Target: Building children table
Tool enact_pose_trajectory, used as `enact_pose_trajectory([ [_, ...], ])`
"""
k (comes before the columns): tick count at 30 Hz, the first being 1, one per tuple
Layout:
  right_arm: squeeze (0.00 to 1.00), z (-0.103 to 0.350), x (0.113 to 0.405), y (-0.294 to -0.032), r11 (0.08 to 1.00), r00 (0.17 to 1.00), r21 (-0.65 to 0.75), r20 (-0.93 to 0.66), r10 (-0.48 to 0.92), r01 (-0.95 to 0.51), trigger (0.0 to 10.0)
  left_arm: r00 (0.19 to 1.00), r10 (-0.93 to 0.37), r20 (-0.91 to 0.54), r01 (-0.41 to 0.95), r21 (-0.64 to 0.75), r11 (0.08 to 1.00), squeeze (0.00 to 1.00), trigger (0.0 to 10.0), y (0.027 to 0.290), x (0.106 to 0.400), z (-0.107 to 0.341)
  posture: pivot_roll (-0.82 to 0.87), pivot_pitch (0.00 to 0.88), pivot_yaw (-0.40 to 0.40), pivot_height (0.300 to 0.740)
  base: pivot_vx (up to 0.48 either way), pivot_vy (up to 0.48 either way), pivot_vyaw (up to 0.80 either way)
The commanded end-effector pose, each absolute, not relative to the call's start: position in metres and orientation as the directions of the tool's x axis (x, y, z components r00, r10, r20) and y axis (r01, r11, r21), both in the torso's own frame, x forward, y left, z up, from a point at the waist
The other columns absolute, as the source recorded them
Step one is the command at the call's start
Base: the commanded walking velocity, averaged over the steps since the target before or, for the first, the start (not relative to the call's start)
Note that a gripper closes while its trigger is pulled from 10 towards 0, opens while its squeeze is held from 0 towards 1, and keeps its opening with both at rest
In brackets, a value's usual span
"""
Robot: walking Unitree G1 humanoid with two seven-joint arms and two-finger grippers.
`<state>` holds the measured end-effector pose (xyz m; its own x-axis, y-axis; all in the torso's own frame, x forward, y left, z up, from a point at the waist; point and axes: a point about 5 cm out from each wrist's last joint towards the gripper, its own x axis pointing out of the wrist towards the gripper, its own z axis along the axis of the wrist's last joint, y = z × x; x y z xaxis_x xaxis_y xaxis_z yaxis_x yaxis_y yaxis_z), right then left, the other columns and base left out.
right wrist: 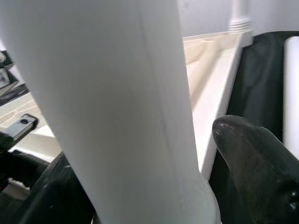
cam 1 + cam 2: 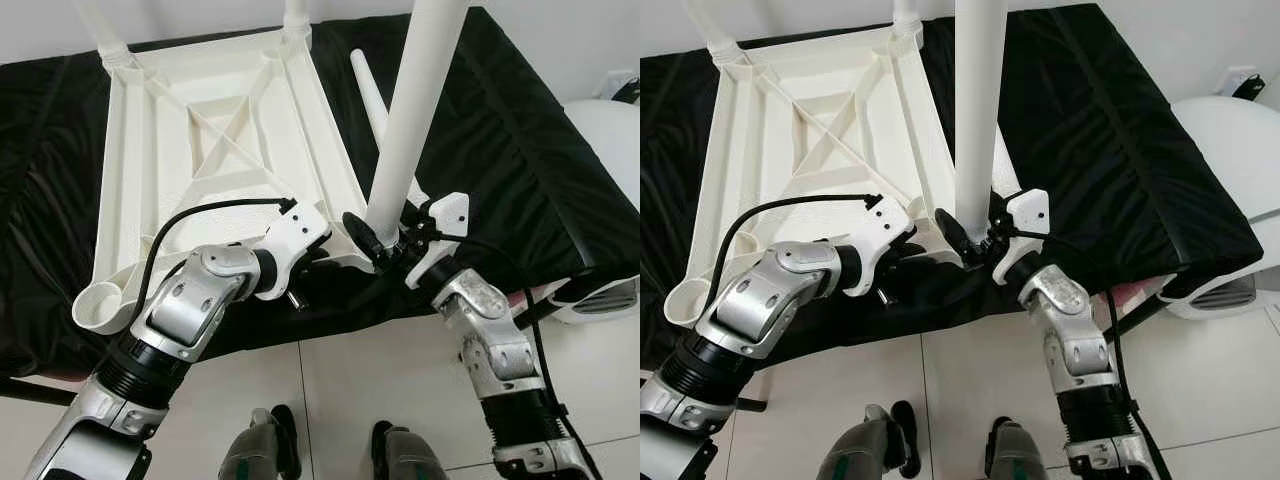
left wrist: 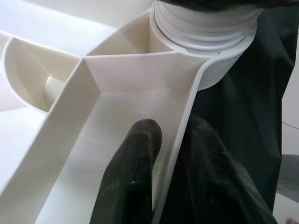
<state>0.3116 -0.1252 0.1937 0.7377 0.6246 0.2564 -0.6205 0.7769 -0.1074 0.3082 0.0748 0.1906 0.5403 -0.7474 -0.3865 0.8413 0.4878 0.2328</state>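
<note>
1. Black cloth [image 2: 520, 150] is seen spread over a low platform, with pale floor tiles [image 2: 350, 400] in front of it and a white rounded object [image 2: 610, 140] at the right edge.
2. An upside-down white plastic tabletop [image 2: 200, 150] is laid on the cloth, its ribbed underside turned up; two legs are already fitted at its far corners.
3. An empty round socket [image 2: 100, 305] is visible at the near left corner.
4. The left claw [image 3: 170, 168] is clamped on the tabletop's near side wall, one finger inside the rim and one outside, just beside the near right corner socket.
5. A white leg [image 2: 415, 110] is standing upright, tilted slightly, in the right claw [image 2: 385, 240], whose fingers are open around its lower end at that corner.
6. Another loose leg [image 2: 368, 95] is seen lying on the cloth behind it.
</note>
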Motion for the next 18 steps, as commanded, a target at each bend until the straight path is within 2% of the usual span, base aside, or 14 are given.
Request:
enact_pose_trajectory([
  [1, 0.00, 0.198, 0.312, -0.129, 0.773, 0.726, -0.112, 0.285, 0.626, -0.624, 10.0, 0.580, -0.711, -0.399, 0.815, 0.259, 0.519, 0.00, 10.0, 0.085, 0.312, 0.190, -0.04, 0.123, 0.092, 0.740, 0.000, 0.000, 0.00],
  [18, 0.00, 0.212, 0.325, -0.143, 0.617, 0.582, -0.191, 0.211, 0.785, -0.763, 10.0, 0.566, -0.707, -0.425, 0.824, 0.273, 0.496, 0.00, 10.0, 0.082, 0.312, 0.182, -0.05, 0.120, 0.081, 0.740, 0.000, 0.000, 0.00],
])
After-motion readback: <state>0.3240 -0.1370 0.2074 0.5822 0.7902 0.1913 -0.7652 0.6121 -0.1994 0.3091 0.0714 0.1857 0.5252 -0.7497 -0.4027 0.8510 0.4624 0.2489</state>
